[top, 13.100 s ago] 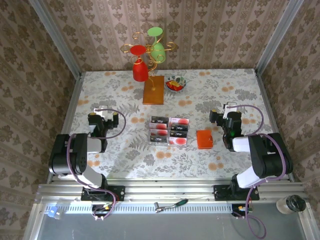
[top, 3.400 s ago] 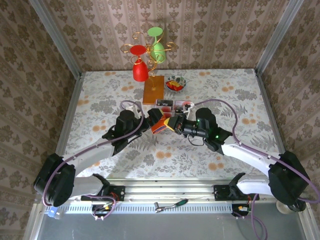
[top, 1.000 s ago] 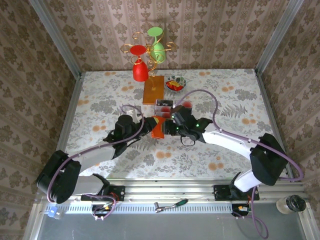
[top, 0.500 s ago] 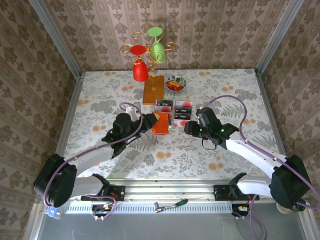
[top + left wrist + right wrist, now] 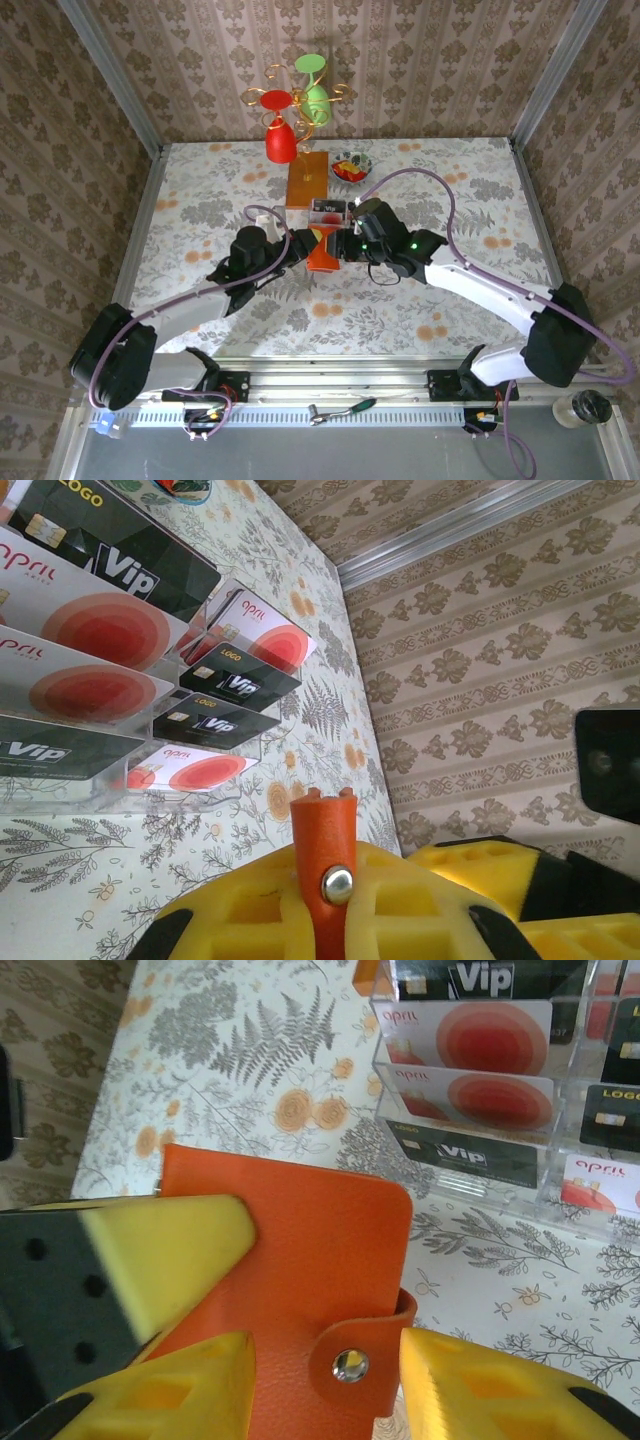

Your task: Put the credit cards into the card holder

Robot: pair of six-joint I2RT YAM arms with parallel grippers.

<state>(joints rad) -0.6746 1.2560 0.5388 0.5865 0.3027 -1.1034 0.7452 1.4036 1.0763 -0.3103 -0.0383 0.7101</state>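
Strap (image 5: 352,1364) of the card holder (image 5: 300,1240) — left gripper (image 5: 322,905) clamping it — is lying between the right gripper's (image 5: 322,1355) parted, seemingly not-yet-pinching jaws.

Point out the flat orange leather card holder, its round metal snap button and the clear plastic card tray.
flat orange leather card holder (image 5: 300,1250), right wrist view, middle of cover
round metal snap button (image 5: 349,1364), right wrist view, its centre
clear plastic card tray (image 5: 480,1192), right wrist view, bare front lip

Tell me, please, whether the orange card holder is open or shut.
Shut. In the right wrist view the card holder shows its closed cover, with the strap snap fastened onto it.
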